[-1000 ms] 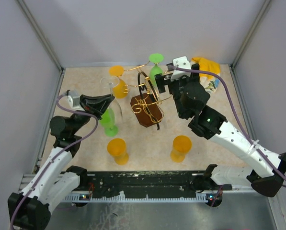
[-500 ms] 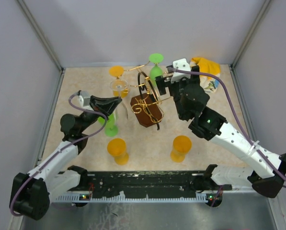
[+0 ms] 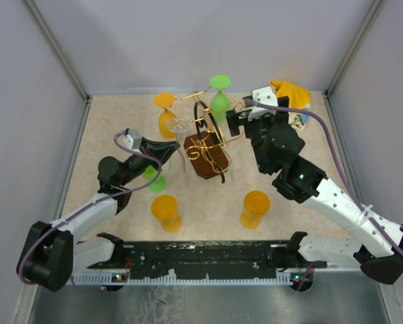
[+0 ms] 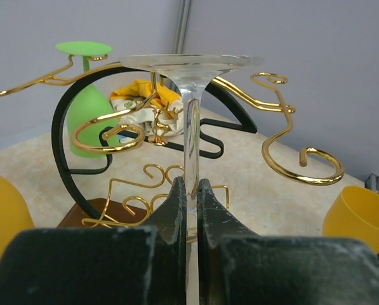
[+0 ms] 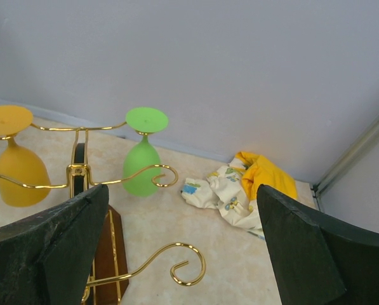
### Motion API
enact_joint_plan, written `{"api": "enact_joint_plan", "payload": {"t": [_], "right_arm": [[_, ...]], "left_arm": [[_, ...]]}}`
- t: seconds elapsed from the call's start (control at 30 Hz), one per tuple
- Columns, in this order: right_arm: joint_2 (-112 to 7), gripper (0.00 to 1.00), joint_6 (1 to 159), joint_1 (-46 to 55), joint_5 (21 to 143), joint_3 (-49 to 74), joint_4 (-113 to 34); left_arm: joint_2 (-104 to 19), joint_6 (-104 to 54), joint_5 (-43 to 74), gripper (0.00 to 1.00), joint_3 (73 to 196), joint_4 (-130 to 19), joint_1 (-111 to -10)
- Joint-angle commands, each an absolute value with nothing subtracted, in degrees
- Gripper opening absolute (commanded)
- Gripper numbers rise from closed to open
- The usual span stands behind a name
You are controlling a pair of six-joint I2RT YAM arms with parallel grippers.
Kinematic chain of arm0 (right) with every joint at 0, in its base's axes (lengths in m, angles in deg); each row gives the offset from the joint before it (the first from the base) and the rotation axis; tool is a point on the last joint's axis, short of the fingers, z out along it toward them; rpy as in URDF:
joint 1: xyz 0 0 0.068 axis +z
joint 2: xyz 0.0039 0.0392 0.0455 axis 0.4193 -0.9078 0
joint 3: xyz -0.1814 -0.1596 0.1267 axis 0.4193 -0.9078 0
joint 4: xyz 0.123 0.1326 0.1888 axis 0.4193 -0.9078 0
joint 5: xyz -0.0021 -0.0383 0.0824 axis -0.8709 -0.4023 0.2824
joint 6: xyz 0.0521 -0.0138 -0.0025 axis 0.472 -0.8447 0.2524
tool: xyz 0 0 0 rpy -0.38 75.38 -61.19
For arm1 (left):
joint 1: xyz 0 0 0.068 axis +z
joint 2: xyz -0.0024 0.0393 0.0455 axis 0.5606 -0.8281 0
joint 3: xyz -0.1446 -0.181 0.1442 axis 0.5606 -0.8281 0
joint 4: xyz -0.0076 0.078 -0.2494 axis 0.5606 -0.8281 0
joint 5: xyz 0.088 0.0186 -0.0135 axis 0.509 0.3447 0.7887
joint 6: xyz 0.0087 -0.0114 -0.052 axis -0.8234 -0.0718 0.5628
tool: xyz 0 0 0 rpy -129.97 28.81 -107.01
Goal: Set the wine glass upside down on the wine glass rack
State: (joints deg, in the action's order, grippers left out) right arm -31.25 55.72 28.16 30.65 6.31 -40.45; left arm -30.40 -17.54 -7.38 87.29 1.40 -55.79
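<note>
Foot up, the clear glass wine glass (image 4: 190, 108) has its bowl hidden below the left gripper (image 4: 189, 190), pinched tight on the slender stem, just beside the gold-wire, brown-wood-based wine glass rack (image 3: 206, 160). The right gripper (image 5: 181, 197) gapes wide beside the rack, holding nothing.

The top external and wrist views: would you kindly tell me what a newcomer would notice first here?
The gold wire wine glass rack at the table's centre, with a green wine glass and an orange wine glass hanging upside down from its far arms. Just left of it, a clear wine glass is held inverted, the left arm's jaws shut on its stem.
</note>
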Motion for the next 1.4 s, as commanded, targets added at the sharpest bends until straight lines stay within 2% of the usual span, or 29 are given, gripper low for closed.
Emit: {"api": "enact_joint_plan", "payload": {"t": [0.0, 0.8, 1.37], "right_arm": [[-29.7, 0.99, 54.5, 28.1, 29.5, 5.9, -38.0], [-29.9, 0.99, 52.5, 28.1, 28.7, 5.9, -36.8], [-30.3, 0.99, 52.2, 28.1, 28.9, 5.7, -37.0]], "left_arm": [[-32.3, -19.7, -6.9, 0.0, 88.5, 4.6, -56.6], [-47.0, -20.7, -2.9, 0.0, 95.0, 11.7, -57.5], [-45.1, -25.9, 7.9, 0.0, 92.3, 10.2, -57.5]]}}
